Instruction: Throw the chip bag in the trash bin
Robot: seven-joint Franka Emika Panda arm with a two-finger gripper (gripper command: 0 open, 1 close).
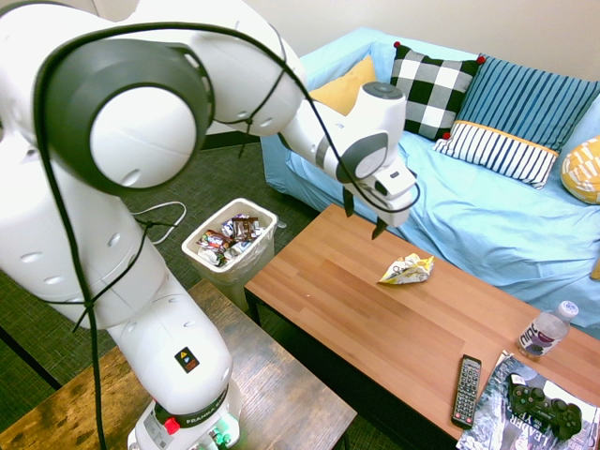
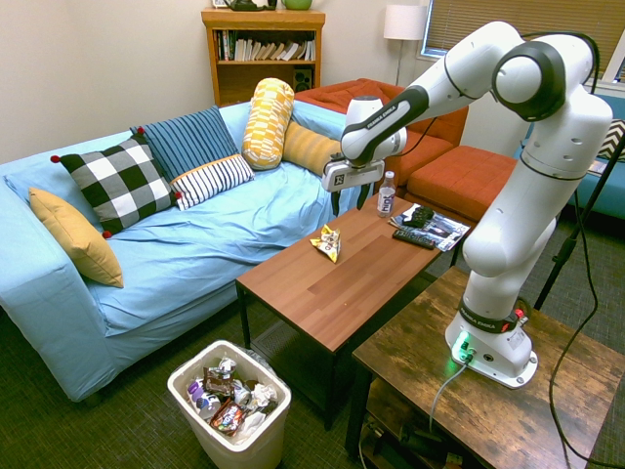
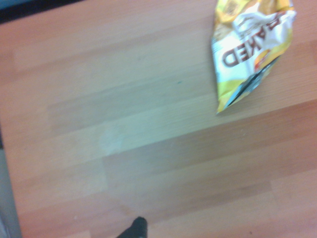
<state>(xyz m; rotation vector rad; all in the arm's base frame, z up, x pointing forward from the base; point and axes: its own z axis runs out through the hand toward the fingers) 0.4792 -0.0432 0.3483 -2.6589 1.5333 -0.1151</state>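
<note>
- The white arm (image 2: 547, 147) rises from its base, bends at a high elbow, and reaches toward 9 o'clock in the second exterior view.
- The wrist points straight down.
- The tool (image 1: 362, 215) hangs in the air with its two dark fingers (image 2: 360, 198) spread apart, holding nothing.
</note>
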